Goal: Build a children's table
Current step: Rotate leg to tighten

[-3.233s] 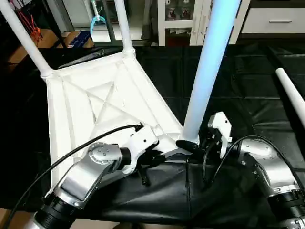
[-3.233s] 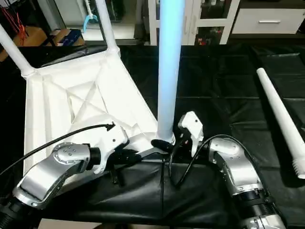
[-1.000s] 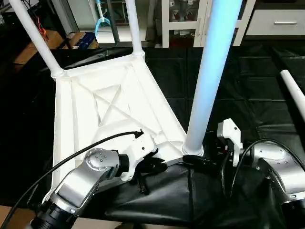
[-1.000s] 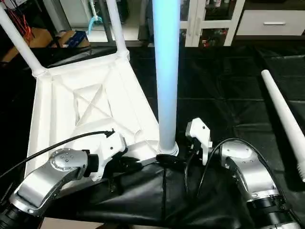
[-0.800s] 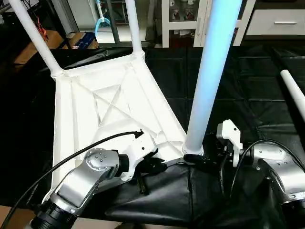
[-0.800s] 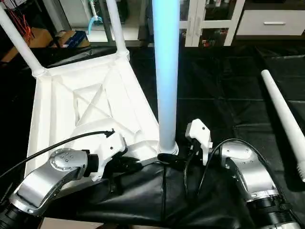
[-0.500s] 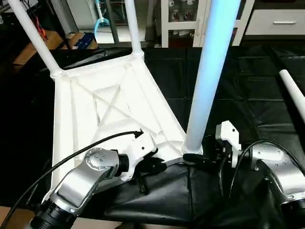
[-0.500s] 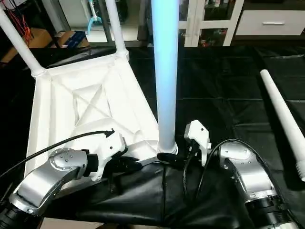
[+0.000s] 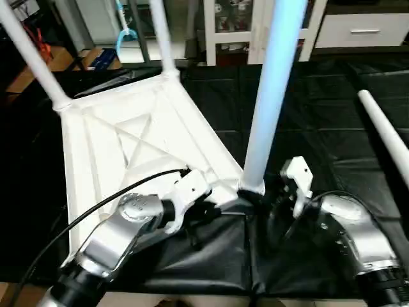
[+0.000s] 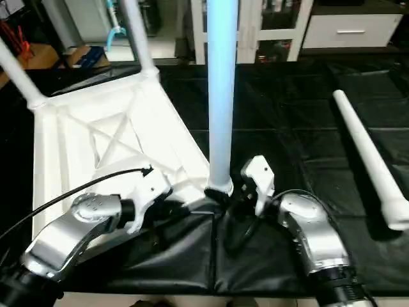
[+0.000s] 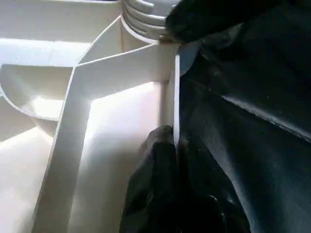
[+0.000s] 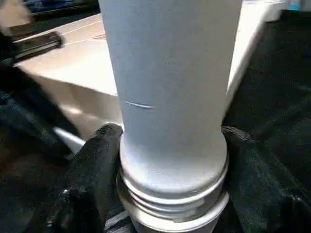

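The white tabletop (image 9: 128, 141) lies upside down on black cloth, its X-ribs facing up. Two legs (image 9: 29, 51) (image 9: 160, 38) stand in its far corner sockets. A third leg (image 9: 268, 96) stands upright in the near right corner. My right gripper (image 9: 259, 195) is shut on that leg's base; in the right wrist view both fingers (image 12: 99, 155) press against the leg (image 12: 170, 97) just above its ribbed collar. My left gripper (image 9: 211, 211) is shut on the tabletop's near rim (image 11: 126, 73), close to the same corner.
A loose white leg (image 10: 367, 160) lies on the black cloth at the right, pointing away from me. White cabinets and a drawer unit (image 9: 364, 29) stand behind the table. Cardboard boxes (image 9: 96, 57) sit at the far left.
My right gripper's fingers are still closed on the base of the near leg. The left gripper holds as before. The camera has shifted slightly.
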{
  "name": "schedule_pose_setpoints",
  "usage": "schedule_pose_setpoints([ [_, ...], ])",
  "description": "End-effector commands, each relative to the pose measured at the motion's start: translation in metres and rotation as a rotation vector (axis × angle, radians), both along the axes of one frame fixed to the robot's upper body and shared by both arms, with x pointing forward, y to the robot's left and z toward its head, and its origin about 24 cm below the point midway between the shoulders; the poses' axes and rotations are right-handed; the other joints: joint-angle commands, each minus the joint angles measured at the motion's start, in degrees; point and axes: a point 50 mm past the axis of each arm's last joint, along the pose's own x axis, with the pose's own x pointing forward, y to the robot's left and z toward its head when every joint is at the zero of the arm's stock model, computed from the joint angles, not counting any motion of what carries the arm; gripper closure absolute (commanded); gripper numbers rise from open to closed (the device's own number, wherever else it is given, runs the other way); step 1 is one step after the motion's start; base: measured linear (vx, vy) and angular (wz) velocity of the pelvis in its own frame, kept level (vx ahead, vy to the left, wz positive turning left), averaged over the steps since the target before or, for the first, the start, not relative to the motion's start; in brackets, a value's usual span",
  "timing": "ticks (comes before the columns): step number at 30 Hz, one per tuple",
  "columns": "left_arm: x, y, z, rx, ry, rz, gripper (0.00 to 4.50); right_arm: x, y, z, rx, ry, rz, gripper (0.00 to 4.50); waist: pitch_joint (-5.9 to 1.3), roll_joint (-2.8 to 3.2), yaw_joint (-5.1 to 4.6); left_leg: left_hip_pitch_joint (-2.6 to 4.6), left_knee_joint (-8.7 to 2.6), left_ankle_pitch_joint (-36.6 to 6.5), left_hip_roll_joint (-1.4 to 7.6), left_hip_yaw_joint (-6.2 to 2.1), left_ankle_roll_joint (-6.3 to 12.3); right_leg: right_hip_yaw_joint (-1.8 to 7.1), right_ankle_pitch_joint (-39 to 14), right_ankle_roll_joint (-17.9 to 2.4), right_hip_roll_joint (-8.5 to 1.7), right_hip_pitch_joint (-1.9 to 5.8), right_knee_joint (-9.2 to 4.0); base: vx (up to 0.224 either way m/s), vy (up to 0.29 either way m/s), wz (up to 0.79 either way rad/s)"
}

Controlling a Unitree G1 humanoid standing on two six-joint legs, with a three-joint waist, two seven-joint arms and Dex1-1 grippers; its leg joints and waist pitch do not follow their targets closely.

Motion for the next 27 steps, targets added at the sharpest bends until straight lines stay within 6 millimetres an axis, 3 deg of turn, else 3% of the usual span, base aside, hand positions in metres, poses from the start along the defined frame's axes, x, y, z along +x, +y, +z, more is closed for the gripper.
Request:
schedule_pose_setpoints([
  [1,0.000,-0.016,-0.022,0.035,0.076,0.083,4.50,0.007,0.010,-0.016,-0.020,0.053,-0.222,1.73,-1.66,-0.86,-0.25,1.15,-5.54,-25.52,2.64,-2.10,-0.98,1.40,-31.99,-8.16,-2.41,0.48,-5.48,0.000,0.000,0.00],
  [3,0.004,-0.018,-0.023,0.037,0.067,0.119,4.50,0.008,0.013,-0.017,-0.024,0.054,-0.253,1.73,-1.61,-1.08,-0.40,1.48,-5.58,-28.14,2.41,-2.52,-2.26,1.08,-36.30,-6.19,-2.45,0.27,-5.96,0.000,0.000,0.00],
  [4,0.009,-0.021,-0.023,0.042,0.048,0.173,4.50,0.010,0.019,-0.020,-0.038,0.046,-0.300,1.73,-1.51,-1.01,-0.62,1.09,-5.80,-28.81,2.38,-2.81,-2.25,0.97,-37.23,-5.15,-2.59,0.38,-6.04,0.000,0.000,0.00],
  [6,0.019,-0.026,-0.023,0.044,0.019,0.248,4.50,0.013,0.031,-0.023,-0.046,0.039,-0.369,1.73,-1.37,-0.86,-0.70,1.18,-6.03,-30.02,2.47,-2.95,-2.48,0.80,-37.78,-4.45,-2.57,0.24,-6.39,0.000,0.000,0.00],
  [7,0.023,-0.029,-0.023,0.035,0.011,0.279,4.50,0.014,0.039,-0.024,-0.036,0.037,-0.403,1.73,-1.53,-1.04,-0.89,1.57,-5.98,-30.96,2.18,-3.02,-2.75,0.47,-38.38,-3.87,-2.44,0.12,-6.74,0.000,0.000,0.00],
  [11,0.027,-0.035,-0.020,0.021,-0.003,0.299,4.50,0.017,0.050,-0.019,-0.020,0.004,-0.431,1.74,-1.60,-1.19,-0.97,1.83,-6.44,-31.65,2.06,-3.06,-1.69,0.38,-36.70,-3.23,-2.36,0.07,-7.54,0.000,0.000,0.00],
  [15,0.027,-0.034,-0.019,0.025,-0.010,0.294,4.50,0.021,0.050,-0.011,0.033,-0.023,-0.455,1.74,-1.86,-0.79,-0.98,1.32,-6.86,-29.95,2.29,-3.09,-0.95,0.47,-32.57,-4.50,-2.59,0.63,-7.23,0.000,0.000,0.00],
  [17,0.027,-0.031,-0.020,0.026,-0.012,0.287,4.50,0.019,0.055,-0.004,0.113,-0.034,-0.395,1.74,-1.79,-0.77,-0.92,1.28,-6.97,-29.80,2.36,-2.95,-0.88,0.56,-30.61,-5.27,-2.49,0.56,-7.11,0.000,0.000,0.00],
  [18,0.027,-0.031,-0.020,0.026,-0.012,0.286,4.50,0.018,0.056,-0.003,0.119,-0.035,-0.390,1.18,-1.98,-0.82,-0.89,1.40,-6.86,-29.41,2.33,-2.79,-0.66,0.65,-29.39,-5.85,-2.53,0.58,-7.01,0.000,0.000,0.00],
  [19,0.025,-0.029,-0.020,0.026,-0.011,0.270,4.50,0.015,0.059,0.002,0.148,-0.059,-0.340,1.04,-2.09,-0.80,-0.74,1.34,-6.81,-28.29,2.39,-2.59,-0.28,0.78,-27.88,-6.41,-2.61,0.66,-6.95,0.000,0.000,0.00],
  [22,0.021,-0.025,-0.021,0.031,-0.012,0.206,4.50,0.010,0.060,0.008,0.186,-0.064,-0.260,0.84,-2.50,-0.90,-0.37,0.74,-6.63,-22.44,2.52,-2.25,1.56,1.03,-21.43,-8.75,-2.82,1.33,-6.16,0.000,0.000,0.00],
  [25,0.006,-0.017,-0.026,0.060,0.042,0.090,4.50,0.009,0.051,0.015,0.210,-0.067,-0.208,0.56,-2.68,-1.04,-0.08,0.74,-6.25,-19.43,2.61,-1.94,3.34,1.23,-20.10,-9.85,-3.01,1.52,-5.82,0.000,0.000,0.00],
  [27,-0.007,-0.008,-0.030,0.084,0.089,0.013,4.50,0.007,0.042,0.022,0.221,-0.075,-0.144,0.39,-2.78,-1.01,-0.19,0.23,-5.96,-17.14,2.55,-1.93,4.16,1.19,-19.53,-10.39,-3.00,1.72,-5.30,0.031,-0.027,-0.01],
])
